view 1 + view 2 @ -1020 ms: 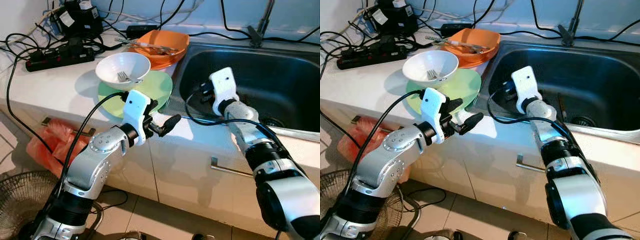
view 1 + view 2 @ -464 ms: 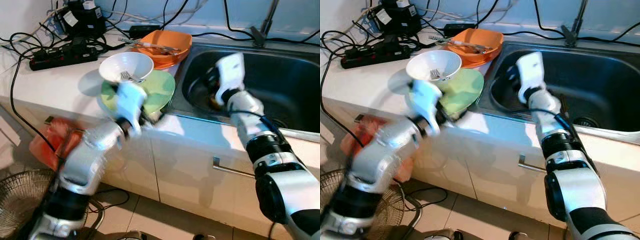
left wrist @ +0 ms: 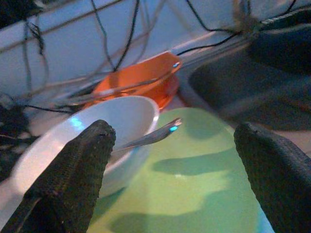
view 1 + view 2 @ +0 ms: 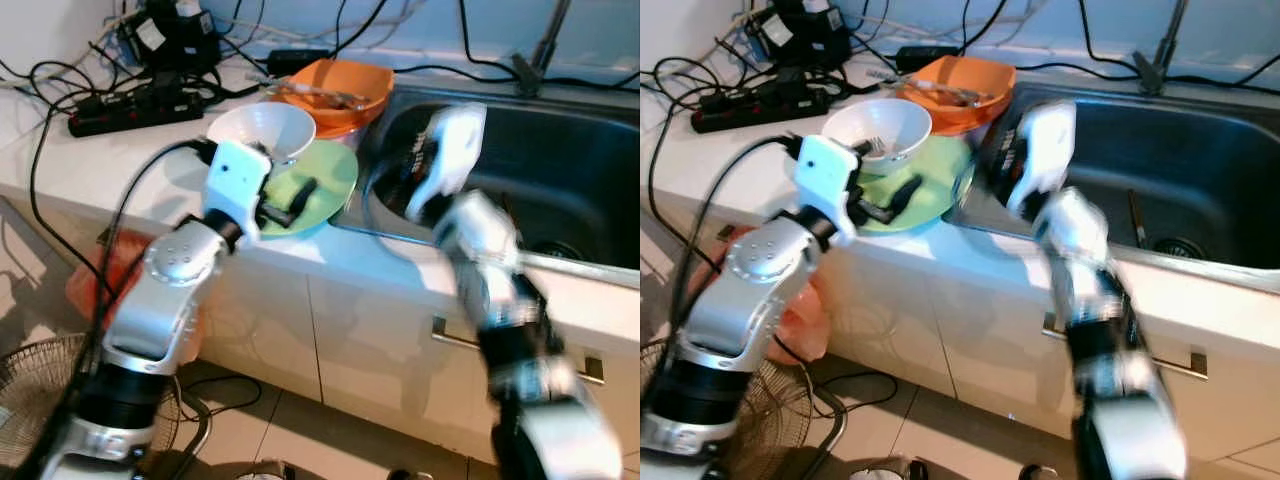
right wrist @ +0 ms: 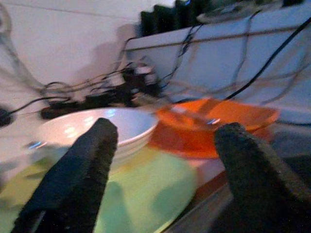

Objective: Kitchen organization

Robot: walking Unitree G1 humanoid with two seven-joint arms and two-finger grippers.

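— Looking along your left gripper [image 3: 175,160], what lies ahead?

— Its 2 black fingers [image 3: 68,174] are spread wide, empty, above the flat green plate [image 4: 315,180]. The white ceramic bowl [image 4: 260,130] with a metal fork [image 3: 148,137] sits on the plate, the orange bowl [image 4: 335,85] beyond.

— And your right gripper [image 5: 160,179]?

— Blurred, wide open, empty, at the steel sink [image 4: 560,170] edge, facing those same dishes.

No legible text, brand, number or sign found. White labels on the black adapters [image 4: 165,35] at the tabletop's [image 4: 110,165] back corner are too small to read.
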